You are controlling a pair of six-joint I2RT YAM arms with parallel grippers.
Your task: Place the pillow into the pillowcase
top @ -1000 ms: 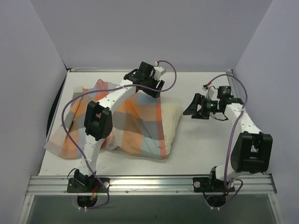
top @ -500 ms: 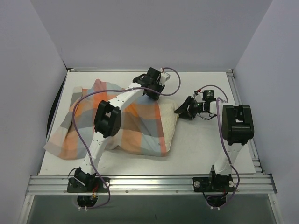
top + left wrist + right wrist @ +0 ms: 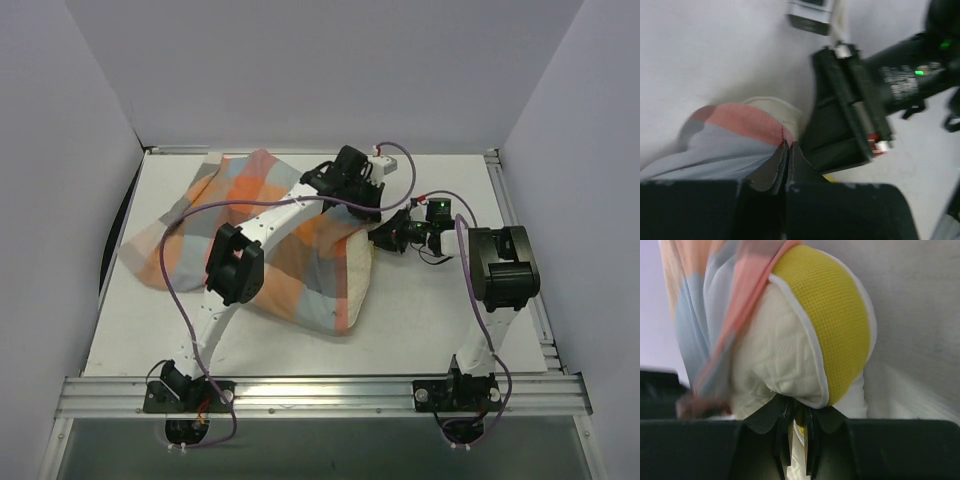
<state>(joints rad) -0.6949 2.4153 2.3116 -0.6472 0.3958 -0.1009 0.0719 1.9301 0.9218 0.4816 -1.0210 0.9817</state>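
The checked pillowcase lies over most of the cream pillow, which shows only along its right side. My left gripper is shut, pinching the red and grey edge of the pillowcase at the pillow's far right corner. Just right of it, my right gripper is shut on that corner of the pillow, below its yellow side edge. In the right wrist view the pillowcase hangs over the left of the corner. The two grippers sit almost touching.
The white table is walled at the back and both sides. An aluminium rail carries both arm bases at the near edge. Purple cables loop over each arm.
Both grippers have shut. The left one moved right, dragging the pillowcase further over the pillow. The right one swung left onto the pillow's corner.
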